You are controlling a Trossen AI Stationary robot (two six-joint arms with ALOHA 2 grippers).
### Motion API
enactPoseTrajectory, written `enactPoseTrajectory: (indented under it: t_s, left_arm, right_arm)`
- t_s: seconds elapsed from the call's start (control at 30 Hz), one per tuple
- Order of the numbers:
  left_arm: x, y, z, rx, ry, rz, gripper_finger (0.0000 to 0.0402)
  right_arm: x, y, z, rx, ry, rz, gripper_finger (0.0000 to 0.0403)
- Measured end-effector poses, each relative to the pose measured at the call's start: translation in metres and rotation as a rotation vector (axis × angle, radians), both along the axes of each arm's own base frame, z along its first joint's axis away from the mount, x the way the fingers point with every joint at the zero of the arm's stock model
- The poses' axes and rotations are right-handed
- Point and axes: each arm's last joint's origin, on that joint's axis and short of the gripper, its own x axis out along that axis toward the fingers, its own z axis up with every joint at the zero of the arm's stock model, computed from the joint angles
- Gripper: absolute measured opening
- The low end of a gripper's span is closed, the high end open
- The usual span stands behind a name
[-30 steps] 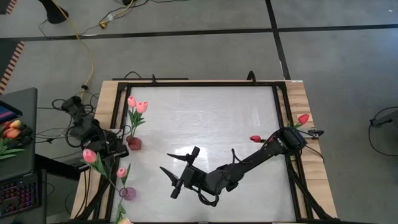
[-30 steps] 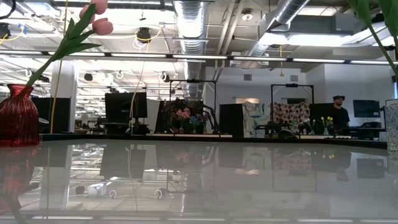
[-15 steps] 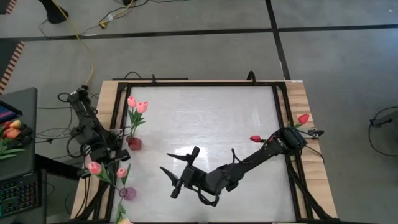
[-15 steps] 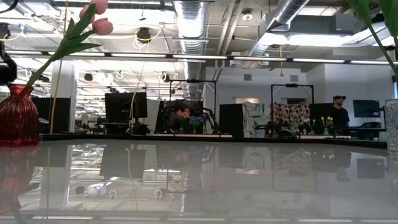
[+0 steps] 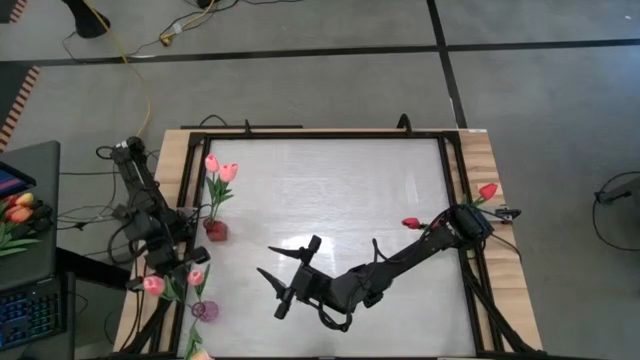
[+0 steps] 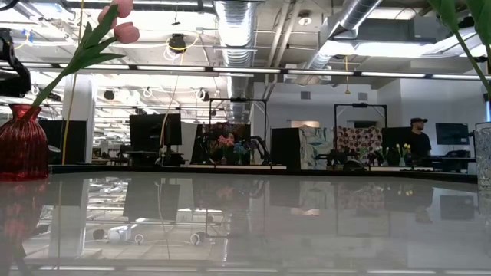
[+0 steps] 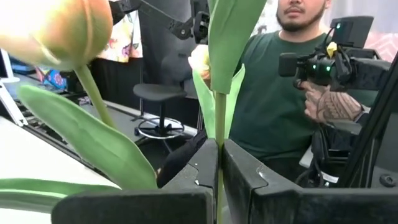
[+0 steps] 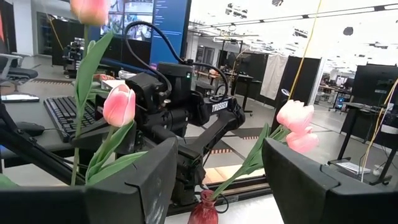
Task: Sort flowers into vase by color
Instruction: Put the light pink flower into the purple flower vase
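My left gripper (image 5: 166, 272) hangs over the table's left rail, shut on a pink tulip (image 5: 153, 285). Just right of it a pink vase (image 5: 205, 310) holds one pink tulip (image 5: 196, 277) by its stem. Farther back, a red vase (image 5: 215, 230) holds two pink tulips (image 5: 220, 167). Red tulips (image 5: 411, 223) show at the right edge. My right gripper (image 5: 290, 275) is open above the table's middle, near the front, and touches nothing. It faces the red vase (image 8: 205, 211). My left gripper pinches the tulip's thin green stem (image 7: 217, 132) between its two fingers (image 7: 198, 163). The fingers lie level and cross the stem, which runs up past them with a long leaf (image 7: 229, 37). The flower is lifted clear of the table and vases.
A black frame (image 5: 300, 135) rims the white table. A bunch of orange tulips (image 5: 18, 210) lies on a desk beyond the left edge, by a keyboard (image 5: 30, 315). A person in a green shirt (image 7: 273, 106) sits beyond the table. A clear vase (image 6: 483, 157) stands at the right.
My left gripper has swung toward the table's near edge along the left rail, carrying the pink tulip with it; the bud now sits close beside the pink vase. It has stayed shut on the stem.
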Motion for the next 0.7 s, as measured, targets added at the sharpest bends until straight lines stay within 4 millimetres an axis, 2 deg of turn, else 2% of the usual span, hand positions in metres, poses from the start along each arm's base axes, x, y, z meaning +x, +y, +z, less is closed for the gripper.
enactPoseTrajectory:
  t_s: [0.53,0.7]
  left_arm:
    - [0.006,-0.018,-0.017,0.159,0.052,-0.005,0.0]
    - [0.006,-0.02,-0.018,0.146,0.098,-0.006,0.0001]
  right_arm:
    - [0.0,0.0,0.0,0.009,-0.005,0.002,0.026]
    - [0.001,-0.003,0.0,0.009,-0.006,-0.004,0.026]
